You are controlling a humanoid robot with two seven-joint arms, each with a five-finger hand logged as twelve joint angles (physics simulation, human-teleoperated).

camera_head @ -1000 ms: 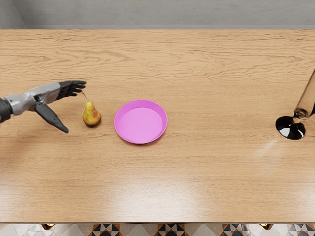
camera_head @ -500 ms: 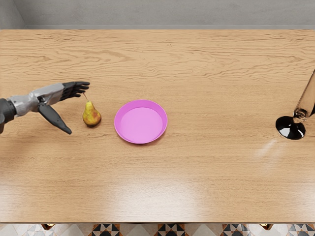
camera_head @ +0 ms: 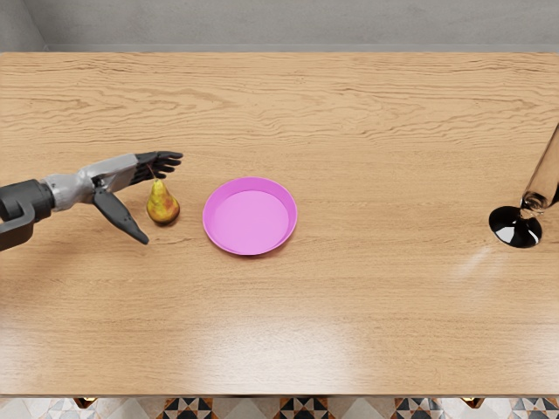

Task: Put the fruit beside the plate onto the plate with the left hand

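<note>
Pale wood is stretching across the whole table (camera_head: 349, 332), with a grey wall (camera_head: 262, 22) edging its far side. At the left, the left hand (camera_head: 122, 182) is reaching in wide open and gripping nothing. Its dark fingers (camera_head: 164, 158) are extending over the fruit's narrow top, and its thumb (camera_head: 124, 220) is angling away toward the near edge. The pear (camera_head: 162, 206) is standing upright on the wood in the gap between fingers and thumb, just ahead of the palm. Whether a fingertip is brushing its top I cannot tell.

Past the pear from the hand, near the fruit but apart from it, the pink plate (camera_head: 212, 229) is lying flat. Well beyond that, a clear glass object is standing at the table's far right edge, its round base glossy black.

The step in hand looks like closing on the pear. To do it well, the palm should probably be sinking lower, so the fingers wrap the wide belly rather than the tapered neck. The thumb should be swinging in from the opposite side at the same time. A one-sided push is likely to topple the pear toward the plate. Once gripped, the fruit needs lifting clear of the raised rim before it is carried across.
</note>
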